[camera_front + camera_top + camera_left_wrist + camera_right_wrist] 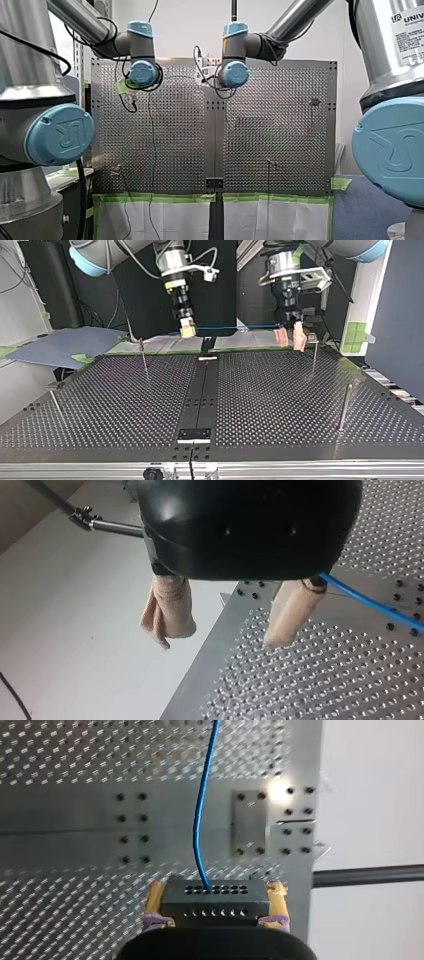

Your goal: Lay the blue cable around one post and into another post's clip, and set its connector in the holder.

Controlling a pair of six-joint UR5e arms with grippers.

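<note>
My right gripper is shut on a black connector that has rows of small holes. The blue cable runs out of the connector's top and away over the perforated plate. In the top view my right gripper hangs above the table's far edge, left of the middle. My left gripper hangs to its right, open, with beige pads and nothing between them. The blue cable passes just behind one left finger; whether it touches I cannot tell. The cable stretches between the two grippers.
Thin metal posts stand on the perforated table: one far left, one far right, one near right. A black plate sits on the centre strip near the front edge. A small metal plate lies ahead of the connector.
</note>
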